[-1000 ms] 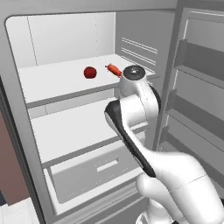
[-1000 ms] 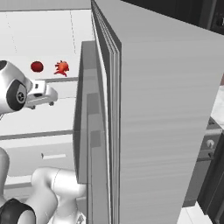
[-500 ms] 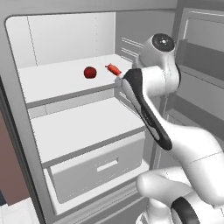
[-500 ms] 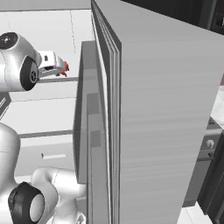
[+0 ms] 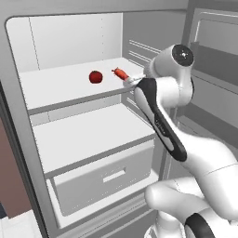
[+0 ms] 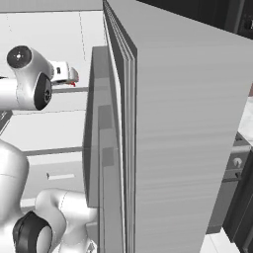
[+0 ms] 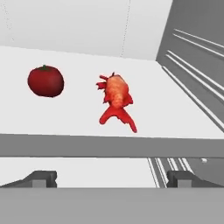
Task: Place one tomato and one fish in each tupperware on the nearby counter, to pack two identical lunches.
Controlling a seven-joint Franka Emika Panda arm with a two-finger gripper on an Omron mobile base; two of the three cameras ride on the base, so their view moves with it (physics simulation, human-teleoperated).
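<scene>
A red tomato (image 7: 45, 81) and an orange-red fish (image 7: 116, 98) lie side by side on the fridge's upper shelf (image 7: 65, 144), the fish to the right. Seen from the left base, the tomato (image 5: 95, 76) sits left of the fish (image 5: 120, 73). My gripper (image 7: 111, 178) hovers just before the shelf's front edge, aimed at the fish. It is open and holds nothing, with its fingertips (image 7: 41, 177) wide apart. The left base view shows the gripper (image 5: 130, 80) close to the fish's right end. The tupperware and the counter are out of view.
The fridge's ribbed right wall (image 7: 197, 78) stands close beside the fish. Below the upper shelf are a second shelf (image 5: 88, 135) and a drawer (image 5: 107, 179). The open fridge door (image 6: 163, 128) takes up most of the right base view.
The arm has swung its elbow up and to the right, and the hand has settled at the upper shelf's front right. Tomato and fish lie where they were. The gripper has stayed open.
</scene>
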